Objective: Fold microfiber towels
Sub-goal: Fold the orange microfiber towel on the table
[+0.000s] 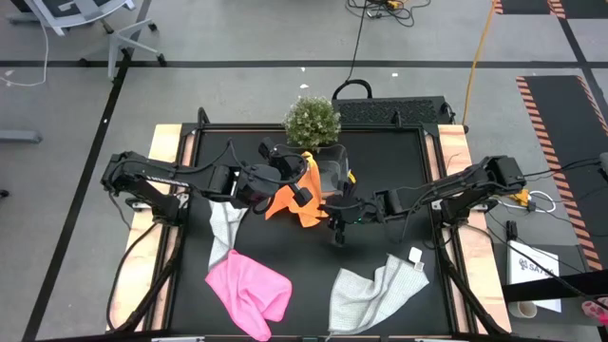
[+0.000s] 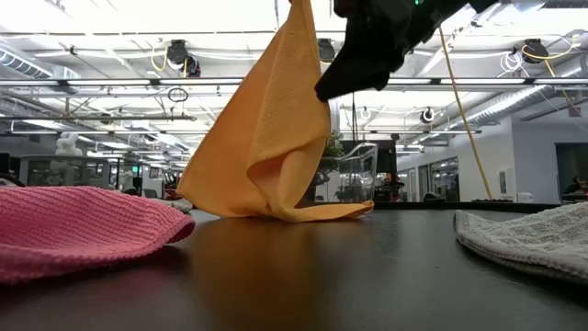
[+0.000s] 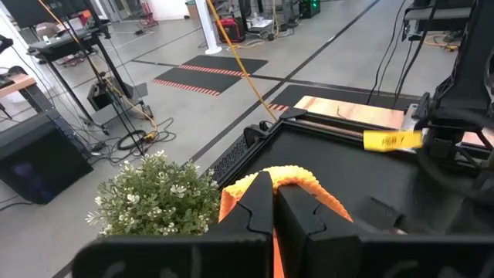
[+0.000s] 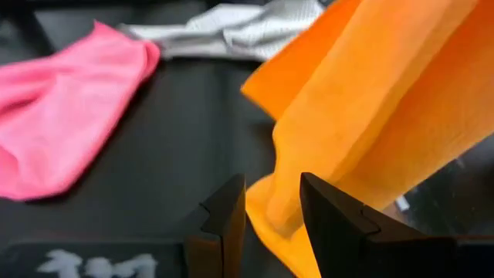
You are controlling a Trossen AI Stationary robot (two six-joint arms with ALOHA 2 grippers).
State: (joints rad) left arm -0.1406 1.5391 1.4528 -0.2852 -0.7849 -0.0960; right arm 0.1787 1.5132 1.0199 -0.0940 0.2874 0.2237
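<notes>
Hanging in a peaked drape near the middle of the black counter (image 1: 380, 171), the soft orange-yellow microfiber towel (image 1: 290, 201) is pinched at its top edge by the left gripper (image 3: 272, 202), whose dark fingers (image 3: 255, 205) are pressed together on the cloth. In the low view the towel's lower folds (image 2: 276, 198) trail on the counter while the rest rises steeply out of frame. The right gripper (image 4: 270, 208) is held well above the counter beside the hanging towel, its two fingers (image 4: 228, 208) parted by a narrow gap and gripping nothing, the orange cloth lying just beyond them. A rumpled bright pink microfiber towel (image 1: 249, 291) lies near the front of the counter on the left arm's side. One light grey microfiber towel (image 1: 226, 226) lies under the left arm, stretching toward the pink one. A second light grey microfiber towel (image 1: 377, 290) rests crumpled at the front on the right arm's side. Behind the orange towel, at the counter's far edge, stands a small bushy green potted plant (image 1: 312, 121), with a clear plastic tub (image 1: 332, 171) just beside it.
</notes>
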